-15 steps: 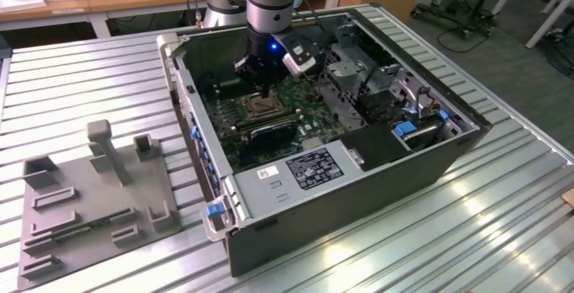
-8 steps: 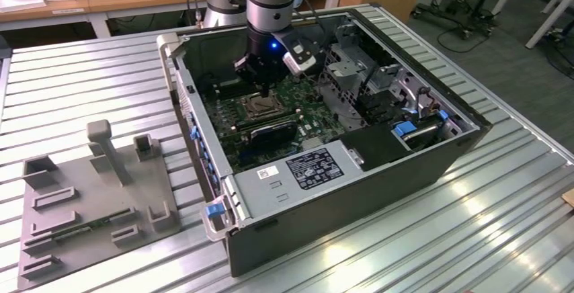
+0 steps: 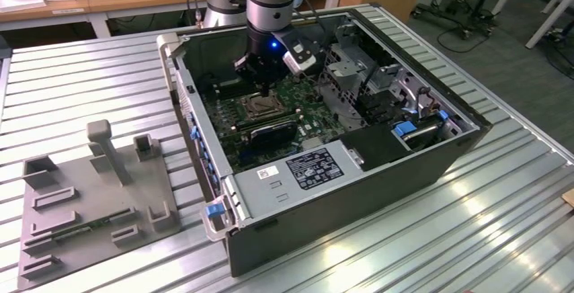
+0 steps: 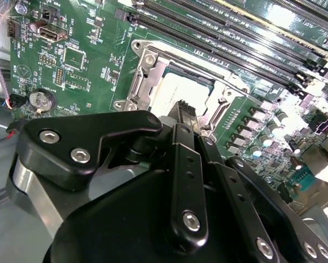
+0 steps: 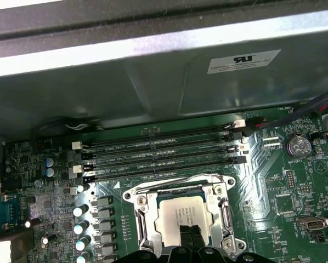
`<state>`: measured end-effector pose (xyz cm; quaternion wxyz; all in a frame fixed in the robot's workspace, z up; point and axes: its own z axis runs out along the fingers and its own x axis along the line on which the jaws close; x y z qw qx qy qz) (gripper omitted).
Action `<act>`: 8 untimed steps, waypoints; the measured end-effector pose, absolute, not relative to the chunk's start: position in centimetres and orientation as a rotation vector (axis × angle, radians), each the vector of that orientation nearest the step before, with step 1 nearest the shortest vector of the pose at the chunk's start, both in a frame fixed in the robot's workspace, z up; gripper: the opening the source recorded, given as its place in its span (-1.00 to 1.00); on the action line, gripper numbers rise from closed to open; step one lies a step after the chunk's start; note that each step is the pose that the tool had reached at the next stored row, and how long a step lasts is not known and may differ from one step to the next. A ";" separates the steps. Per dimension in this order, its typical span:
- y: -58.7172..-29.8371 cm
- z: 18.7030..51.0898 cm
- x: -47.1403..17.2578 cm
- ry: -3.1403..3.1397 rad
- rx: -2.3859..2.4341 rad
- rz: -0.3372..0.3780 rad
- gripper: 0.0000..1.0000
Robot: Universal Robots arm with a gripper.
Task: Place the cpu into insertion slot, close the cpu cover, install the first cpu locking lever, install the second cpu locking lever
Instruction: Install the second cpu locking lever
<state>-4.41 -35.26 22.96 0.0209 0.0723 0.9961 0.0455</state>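
Now, in the exterior view the arm reaches down into the open computer case (image 3: 269, 192) on the desk (image 3: 502, 239), the gripper (image 3: 260, 71) just above the insertion slot (image 3: 260, 107). In the second wrist view the fingers (image 4: 181, 112) are pressed together, tips over the near edge of the cpu (image 4: 177, 93), which lies flat in the slot, cpu cover (image 4: 147, 82) framing it. In the first wrist view, fingertips (image 5: 190, 234) touch the chip's edge, memory slots (image 5: 158, 156) beyond.
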 end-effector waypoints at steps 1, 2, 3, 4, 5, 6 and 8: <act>-35.3 23.0 -4.4 3.089 0.224 0.141 -0.79; -35.3 23.0 -4.4 3.088 0.224 0.141 -0.79; -35.3 23.1 -4.4 3.088 0.224 0.141 -0.79; -35.3 23.2 -4.4 3.088 0.224 0.141 -0.79; -35.3 23.2 -4.4 3.088 0.224 0.141 -0.79; -35.3 23.2 -4.4 3.088 0.224 0.141 -0.79; -35.3 23.3 -4.4 3.089 0.224 0.140 -0.79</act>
